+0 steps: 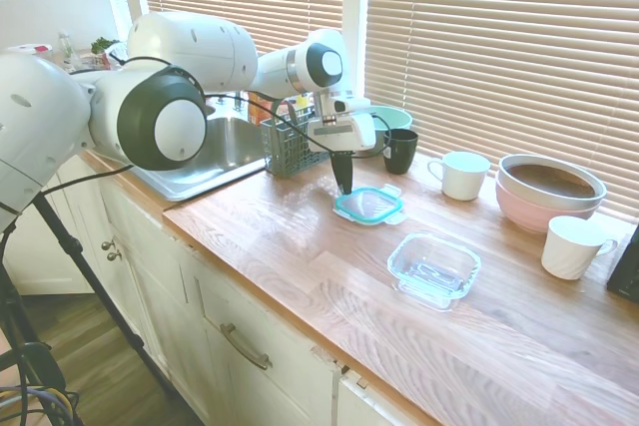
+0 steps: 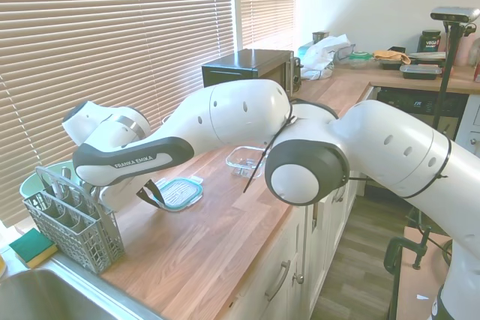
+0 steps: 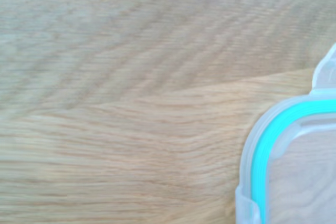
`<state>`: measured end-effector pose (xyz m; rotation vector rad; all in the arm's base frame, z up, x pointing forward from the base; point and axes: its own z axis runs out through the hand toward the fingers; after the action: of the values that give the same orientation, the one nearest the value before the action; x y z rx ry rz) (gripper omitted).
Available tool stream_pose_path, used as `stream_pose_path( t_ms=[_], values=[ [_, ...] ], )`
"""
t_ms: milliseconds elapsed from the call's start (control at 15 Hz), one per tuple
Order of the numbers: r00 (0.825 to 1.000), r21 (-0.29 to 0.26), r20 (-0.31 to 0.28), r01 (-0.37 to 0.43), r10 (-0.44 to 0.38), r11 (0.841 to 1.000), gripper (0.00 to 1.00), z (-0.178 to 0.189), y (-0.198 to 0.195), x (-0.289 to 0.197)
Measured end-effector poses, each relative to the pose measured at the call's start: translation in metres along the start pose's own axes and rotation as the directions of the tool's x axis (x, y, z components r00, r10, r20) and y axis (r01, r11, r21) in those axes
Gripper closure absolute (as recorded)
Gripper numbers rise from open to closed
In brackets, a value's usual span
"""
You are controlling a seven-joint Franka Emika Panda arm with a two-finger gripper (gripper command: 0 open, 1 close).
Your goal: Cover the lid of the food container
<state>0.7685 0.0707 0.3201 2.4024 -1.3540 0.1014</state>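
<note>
The claw [image 1: 342, 185] is hanging low over the wooden table [image 1: 300, 246], its dark fingers [image 2: 154, 194] standing slightly apart in the second exterior view, gripping nothing, tips just beside the near edge of the lid [image 1: 368, 205]; whether they are touching its rim cannot be told. The lid is lying flat on the table, one teal-rimmed corner showing in the wrist view. The food container [image 1: 433, 268] is sitting uncovered on the table, near the lid but apart from it.

Teal-rimmed clear lid [image 1: 368, 205]; clear glass container [image 1: 433, 268]; wood-grain counter [image 1: 300, 246].
</note>
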Motion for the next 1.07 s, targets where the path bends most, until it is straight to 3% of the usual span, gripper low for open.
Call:
stream_pose_path(
  t_ms=[600,1067],
  values=[
    [1.0,0.09,-0.011,0.023,-0.022,0.996,1.0,-0.046,0.014,-0.007],
    [0.999,0.15,-0.006,0.035,-0.035,0.988,1.0,-0.076,0.061,-0.013]
  ],
)
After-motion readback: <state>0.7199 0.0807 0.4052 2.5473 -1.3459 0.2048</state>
